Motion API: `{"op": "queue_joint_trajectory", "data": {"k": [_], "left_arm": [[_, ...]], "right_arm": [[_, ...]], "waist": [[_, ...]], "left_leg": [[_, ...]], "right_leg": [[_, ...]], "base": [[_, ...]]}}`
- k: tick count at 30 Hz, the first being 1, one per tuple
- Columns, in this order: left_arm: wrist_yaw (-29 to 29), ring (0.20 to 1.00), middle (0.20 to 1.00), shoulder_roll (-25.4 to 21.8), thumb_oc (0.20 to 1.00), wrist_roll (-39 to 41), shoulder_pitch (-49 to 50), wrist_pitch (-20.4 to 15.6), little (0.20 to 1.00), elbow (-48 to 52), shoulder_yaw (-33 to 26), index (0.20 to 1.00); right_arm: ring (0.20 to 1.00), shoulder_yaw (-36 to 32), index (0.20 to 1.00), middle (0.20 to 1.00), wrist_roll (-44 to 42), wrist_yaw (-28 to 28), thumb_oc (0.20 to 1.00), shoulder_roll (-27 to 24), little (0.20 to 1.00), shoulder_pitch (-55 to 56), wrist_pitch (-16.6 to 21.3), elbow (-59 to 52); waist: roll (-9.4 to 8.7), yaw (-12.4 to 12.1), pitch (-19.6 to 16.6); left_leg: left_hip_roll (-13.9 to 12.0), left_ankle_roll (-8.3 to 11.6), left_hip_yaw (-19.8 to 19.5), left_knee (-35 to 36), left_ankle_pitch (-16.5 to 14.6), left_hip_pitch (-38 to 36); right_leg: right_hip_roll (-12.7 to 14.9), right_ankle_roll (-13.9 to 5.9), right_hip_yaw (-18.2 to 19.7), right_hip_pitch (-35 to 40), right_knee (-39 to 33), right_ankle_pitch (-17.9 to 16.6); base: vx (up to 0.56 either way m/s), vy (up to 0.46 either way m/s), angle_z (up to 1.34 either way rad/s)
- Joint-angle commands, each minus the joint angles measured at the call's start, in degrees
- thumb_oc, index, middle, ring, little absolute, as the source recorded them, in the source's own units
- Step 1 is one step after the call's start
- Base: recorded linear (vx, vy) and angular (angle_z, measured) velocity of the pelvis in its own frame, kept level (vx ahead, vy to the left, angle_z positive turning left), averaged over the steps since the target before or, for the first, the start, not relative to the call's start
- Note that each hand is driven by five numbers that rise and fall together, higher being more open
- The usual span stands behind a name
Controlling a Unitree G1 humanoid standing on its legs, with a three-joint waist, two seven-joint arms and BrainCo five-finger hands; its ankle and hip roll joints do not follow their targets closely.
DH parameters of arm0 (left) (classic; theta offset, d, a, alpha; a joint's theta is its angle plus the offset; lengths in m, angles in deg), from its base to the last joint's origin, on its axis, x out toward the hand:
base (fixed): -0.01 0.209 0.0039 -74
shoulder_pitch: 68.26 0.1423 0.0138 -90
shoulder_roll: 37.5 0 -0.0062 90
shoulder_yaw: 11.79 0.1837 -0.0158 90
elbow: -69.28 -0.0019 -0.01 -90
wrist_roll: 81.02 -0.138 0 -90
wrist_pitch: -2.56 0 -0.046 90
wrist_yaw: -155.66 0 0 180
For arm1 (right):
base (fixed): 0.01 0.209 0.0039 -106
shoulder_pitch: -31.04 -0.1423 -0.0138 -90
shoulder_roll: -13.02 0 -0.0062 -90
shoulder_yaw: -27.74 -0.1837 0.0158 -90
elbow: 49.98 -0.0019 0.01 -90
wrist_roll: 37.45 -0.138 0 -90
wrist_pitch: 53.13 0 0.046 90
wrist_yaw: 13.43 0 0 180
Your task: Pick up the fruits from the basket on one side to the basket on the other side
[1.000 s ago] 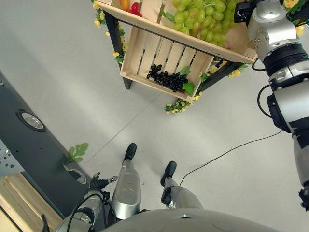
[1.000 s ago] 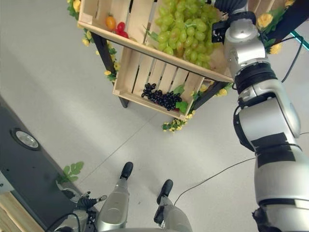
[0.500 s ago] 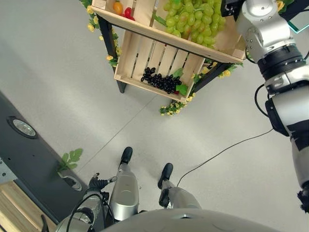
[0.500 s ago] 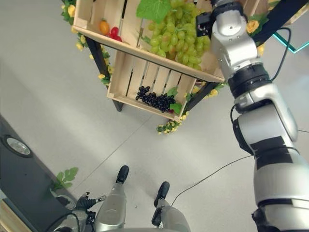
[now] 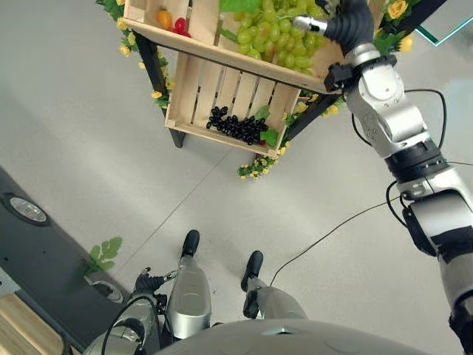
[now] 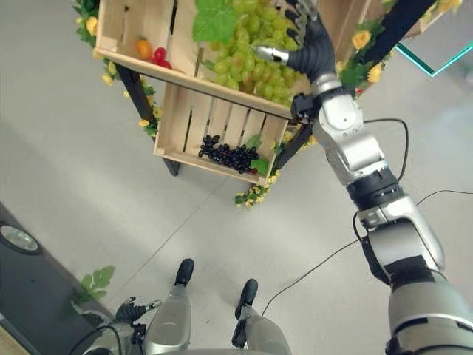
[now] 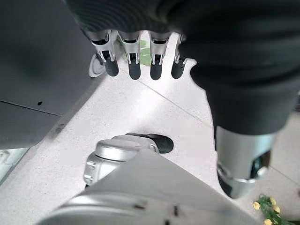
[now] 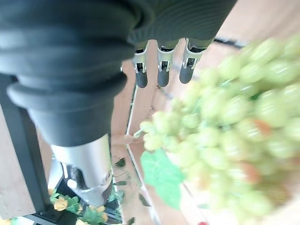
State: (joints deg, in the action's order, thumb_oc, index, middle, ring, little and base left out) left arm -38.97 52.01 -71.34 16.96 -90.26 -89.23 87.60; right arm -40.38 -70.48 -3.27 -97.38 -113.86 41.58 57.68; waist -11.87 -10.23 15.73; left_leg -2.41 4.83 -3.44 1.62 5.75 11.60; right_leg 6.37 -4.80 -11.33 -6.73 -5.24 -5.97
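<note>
Our big bunch of pale green grapes [image 6: 255, 52] lies in the upper slatted wooden crate [image 6: 159, 72], long axis running away from us, leaf [image 6: 214, 18] outermost. Our right hand [image 6: 299, 37] hovers just beside its inner edge, fingers [image 8: 161, 70] loosely straight, holding nothing. Our left hand [image 7: 136, 58] hangs relaxed beside our left leg.

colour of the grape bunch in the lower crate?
Dark purple-black grape bunch, with a green leaf beside it; the left eye view shows it best.

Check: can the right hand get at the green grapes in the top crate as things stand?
Probably yes. The right hand hangs open beside the green grapes in the top crate, with nothing between them.
</note>
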Motion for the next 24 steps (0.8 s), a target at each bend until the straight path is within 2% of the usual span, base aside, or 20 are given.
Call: {"op": "queue_joint_trajectory", "data": {"k": [1,6,14,24], "left_arm": [[-0.3,1.000,1.000,1.4,1.000,-1.5,0.0,0.5,1.000,-3.1,-1.3,1.000],[-0.2,1.000,1.000,2.1,1.000,-2.3,0.6,1.1,1.000,-3.0,-2.3,1.000],[0.6,1.000,1.000,2.9,1.000,-4.8,0.9,1.7,1.000,-3.6,-2.4,1.000],[2.3,1.000,1.000,3.6,1.000,-7.5,-0.2,1.7,1.000,-2.8,-1.4,1.000]], "right_arm": [[1.000,-2.9,1.000,1.000,1.9,-0.3,1.000,-1.4,1.000,0.2,3.3,-3.6],[1.000,-5.8,1.000,1.000,4.4,-1.2,1.000,0.7,1.000,8.2,2.9,-9.0],[1.000,-8.2,1.000,1.000,7.0,-2.4,1.000,4.6,1.000,16.6,2.6,-11.4],[1.000,-11.4,1.000,1.000,11.3,-3.9,1.000,8.1,1.000,26.4,2.3,-15.1]], "waist": [[0.84,0.2,-2.4],[1.27,0.6,-3.3],[1.91,1.1,-4.8],[3.41,2.9,-6.7]], "left_leg": [[3.2,-2.03,-1.8,2.2,-1.6,-0.3],[3.3,-2.24,-1.7,2.1,-2.1,-1.3],[3.8,-2.72,-1.6,2.1,-2.9,-3.2],[4.2,-3.30,-1.0,2.3,-3.9,-5.7]], "right_leg": [[2.6,-4.62,-0.3,1.2,0.2,0.9],[2.7,-4.51,-0.6,2.3,0.2,1.3],[2.9,-4.46,-0.6,4.2,0.3,1.9],[3.5,-4.52,-0.3,6.0,0.8,2.8]], "base": [[0.00,0.000,0.00],[0.00,0.000,0.00],[0.01,0.003,0.00],[0.03,0.017,0.00]]}}
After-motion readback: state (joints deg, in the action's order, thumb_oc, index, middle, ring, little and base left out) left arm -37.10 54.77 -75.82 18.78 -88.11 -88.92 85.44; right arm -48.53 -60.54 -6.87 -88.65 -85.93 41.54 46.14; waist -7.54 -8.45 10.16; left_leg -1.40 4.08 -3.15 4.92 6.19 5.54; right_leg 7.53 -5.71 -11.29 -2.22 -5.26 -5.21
